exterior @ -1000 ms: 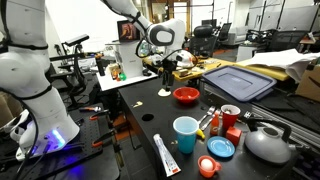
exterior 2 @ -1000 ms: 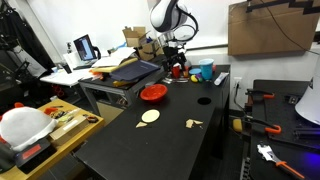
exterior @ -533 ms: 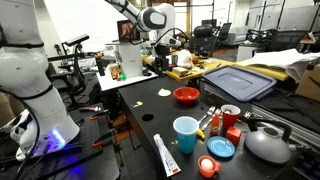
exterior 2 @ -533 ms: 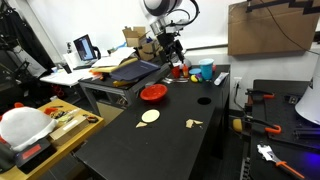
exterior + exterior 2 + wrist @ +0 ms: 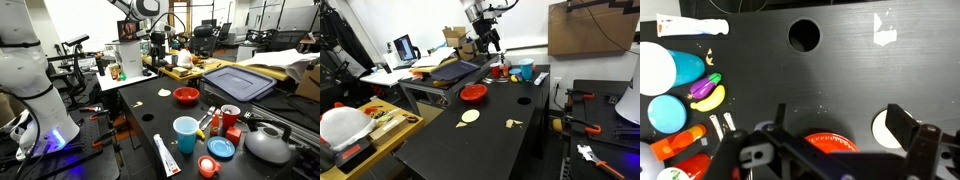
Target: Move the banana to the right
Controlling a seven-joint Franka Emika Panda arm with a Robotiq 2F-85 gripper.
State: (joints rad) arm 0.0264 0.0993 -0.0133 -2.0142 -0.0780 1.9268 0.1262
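The banana (image 5: 709, 97) is small, yellow and curved. It lies on the black table at the left of the wrist view, next to a purple piece and just below the light-blue cup (image 5: 667, 68). My gripper (image 5: 840, 115) is open and empty, high above the table over the red bowl (image 5: 824, 143), well away from the banana. In both exterior views the gripper (image 5: 158, 40) (image 5: 485, 38) hangs high over the far part of the table. The cup shows there too (image 5: 185, 133) (image 5: 525, 72); the banana can just be made out beside it in one view.
A toothpaste tube (image 5: 690, 27), a blue lid (image 5: 667, 115) and red and orange items crowd around the cup. A round hole (image 5: 803, 35) is in the table. A white disc (image 5: 885, 127) lies beside the bowl. A kettle (image 5: 268, 143) stands at the table's corner.
The arm has risen steadily over the last second, lifting the open gripper up and away from the table. Nothing on the table has moved.
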